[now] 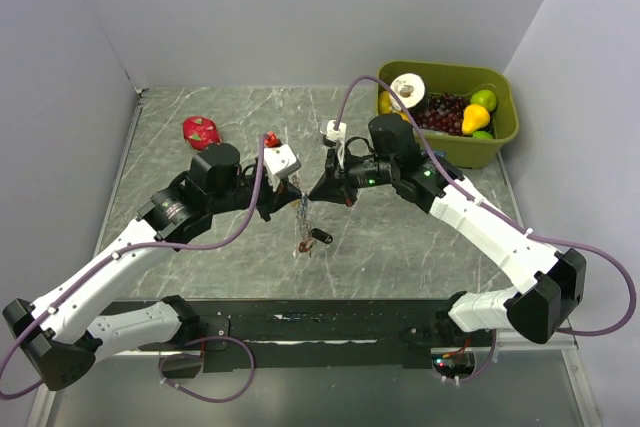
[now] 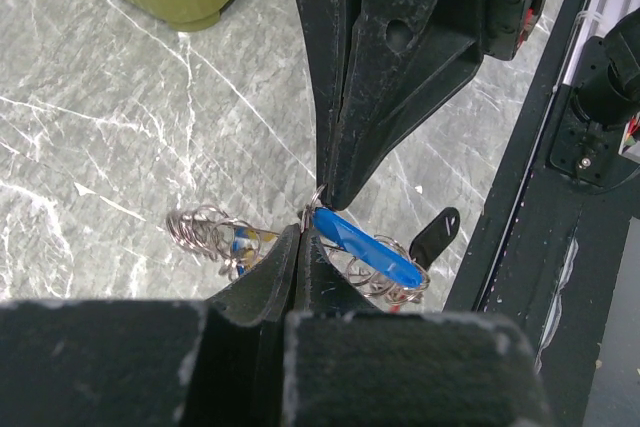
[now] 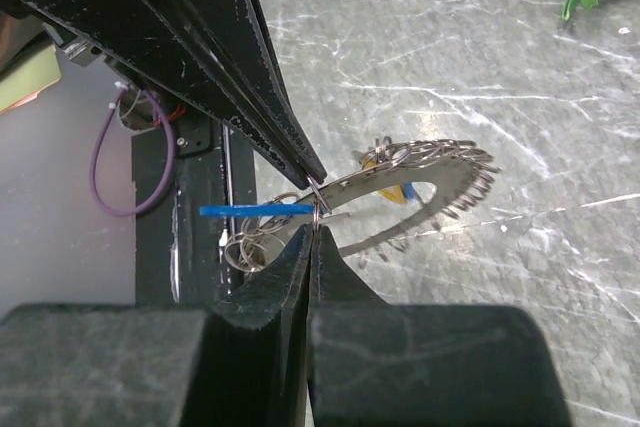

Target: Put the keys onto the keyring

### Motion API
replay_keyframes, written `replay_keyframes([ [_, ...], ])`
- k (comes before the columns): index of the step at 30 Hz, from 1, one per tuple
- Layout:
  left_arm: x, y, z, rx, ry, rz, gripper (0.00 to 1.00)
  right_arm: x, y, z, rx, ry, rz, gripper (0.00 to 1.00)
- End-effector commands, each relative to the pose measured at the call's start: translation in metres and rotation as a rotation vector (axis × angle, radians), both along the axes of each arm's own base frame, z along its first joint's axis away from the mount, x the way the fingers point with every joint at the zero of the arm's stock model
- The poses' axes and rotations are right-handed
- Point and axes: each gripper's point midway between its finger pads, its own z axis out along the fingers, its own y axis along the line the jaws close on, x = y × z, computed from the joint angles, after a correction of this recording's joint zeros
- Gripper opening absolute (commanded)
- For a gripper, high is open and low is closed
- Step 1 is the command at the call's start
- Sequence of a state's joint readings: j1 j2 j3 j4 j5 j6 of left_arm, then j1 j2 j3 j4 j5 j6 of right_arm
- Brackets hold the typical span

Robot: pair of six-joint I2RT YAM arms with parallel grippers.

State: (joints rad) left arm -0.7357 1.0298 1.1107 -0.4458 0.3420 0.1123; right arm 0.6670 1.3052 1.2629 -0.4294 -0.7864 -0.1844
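Blue key (image 3: 255, 210) level, long axis pointing away from keyring (image 3: 450, 205) | left gripper (image 2: 300, 239), right gripper (image 3: 312, 237) both pinched together, tips meeting at ring wire beside key

A grey, white-veined marble-look counter (image 1: 420, 247) sits boxed in by plain pale lilac-grey walls (image 1: 300, 7) on three sides, under soft, even light
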Motion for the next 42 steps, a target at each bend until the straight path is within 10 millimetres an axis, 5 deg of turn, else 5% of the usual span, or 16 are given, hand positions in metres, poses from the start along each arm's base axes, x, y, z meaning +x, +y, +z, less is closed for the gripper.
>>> replay_keyframes([
  [1,0.003,-0.001,0.026,-0.042,-0.07,-0.001,0.01,-0.003,-0.004,0.033,0.063,-0.09,-0.001,0.0],
  [15,0.002,-0.005,0.018,-0.022,-0.052,-0.011,0.01,-0.007,-0.004,0.046,0.094,-0.113,0.018,0.0],
  [22,-0.001,0.0,0.023,-0.031,-0.084,-0.01,0.01,-0.002,-0.019,0.037,0.054,-0.16,-0.029,0.0],
  [29,0.002,0.002,0.024,-0.028,-0.096,0.009,0.01,-0.015,-0.031,0.052,0.117,-0.203,-0.018,0.0],
  [42,-0.009,-0.005,0.035,-0.08,-0.093,-0.055,0.01,-0.001,-0.023,0.02,0.053,-0.134,-0.021,0.0],
])
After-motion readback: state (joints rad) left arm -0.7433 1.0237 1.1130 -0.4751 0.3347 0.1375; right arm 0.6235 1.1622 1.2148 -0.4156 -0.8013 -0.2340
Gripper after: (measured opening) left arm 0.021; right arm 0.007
